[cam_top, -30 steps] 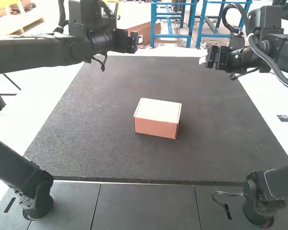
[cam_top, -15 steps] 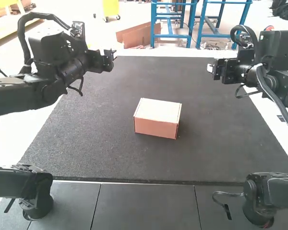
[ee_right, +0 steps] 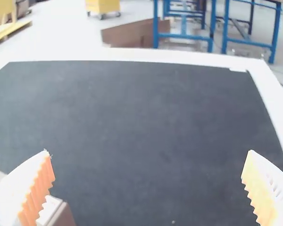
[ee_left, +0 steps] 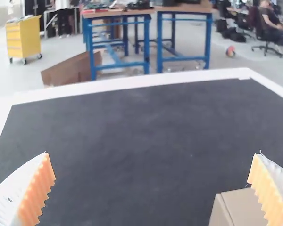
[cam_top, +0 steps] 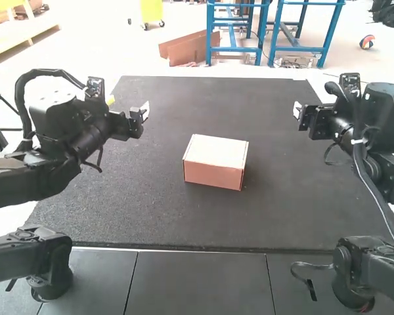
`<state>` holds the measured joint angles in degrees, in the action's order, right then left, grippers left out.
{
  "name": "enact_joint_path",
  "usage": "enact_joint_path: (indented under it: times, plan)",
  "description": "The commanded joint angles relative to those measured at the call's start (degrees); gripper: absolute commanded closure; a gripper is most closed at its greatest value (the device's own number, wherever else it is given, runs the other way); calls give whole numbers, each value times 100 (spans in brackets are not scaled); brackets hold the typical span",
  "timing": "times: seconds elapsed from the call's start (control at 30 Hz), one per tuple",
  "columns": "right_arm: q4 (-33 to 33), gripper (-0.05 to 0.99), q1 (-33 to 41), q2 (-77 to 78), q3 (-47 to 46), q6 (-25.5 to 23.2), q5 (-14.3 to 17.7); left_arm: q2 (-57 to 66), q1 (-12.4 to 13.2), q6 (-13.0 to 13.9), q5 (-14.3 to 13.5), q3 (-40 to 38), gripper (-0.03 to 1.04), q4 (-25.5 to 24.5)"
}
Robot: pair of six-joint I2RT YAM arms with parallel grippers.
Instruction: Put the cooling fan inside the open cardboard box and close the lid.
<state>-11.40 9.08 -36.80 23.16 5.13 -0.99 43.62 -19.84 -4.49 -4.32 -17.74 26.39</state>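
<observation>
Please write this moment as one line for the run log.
cardboard box: lid shut, on black mat | left jaws: open, empty, apart from box | right jaws: open, empty, apart from box

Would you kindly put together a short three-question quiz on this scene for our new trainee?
1. True or false: the cardboard box on the black mat has its lid shut.
2. Multiple choice: the left gripper is A) shut on the box, B) open and apart from the box, C) resting on the lid.
3. Fill in the blank: the right gripper hangs with its fingers ____.

Key: 1 true; 2 B; 3 open.
</observation>
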Motion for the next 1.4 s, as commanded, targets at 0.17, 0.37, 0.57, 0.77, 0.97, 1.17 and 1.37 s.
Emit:
enact_joint_path:
  times: [0.17,0.37,0.57,0.77,0.97,1.17,1.37]
  plan:
    - [-240,2,-64,709,-628,-38,126,-1092,15,282,186,675,4,-20]
    - [-275,2,-64,1122,-1015,-20,126,-1909,-3,282,309,1115,4,-178]
    - [-433,2,-64,1394,-1358,76,126,-2393,-3,273,353,1422,4,-293]
    - [-469,2,-56,1728,-1718,103,117,-2823,15,273,344,1668,5,-460]
    - [-442,2,-56,2194,-2017,147,126,-3289,41,229,291,1782,5,-1048]
    - [-425,2,-56,2388,-2193,147,161,-3729,226,-192,186,1791,6,-1699]
    - [-99,2,-56,2862,-2325,147,170,-4001,876,-236,194,1791,6,-2068]
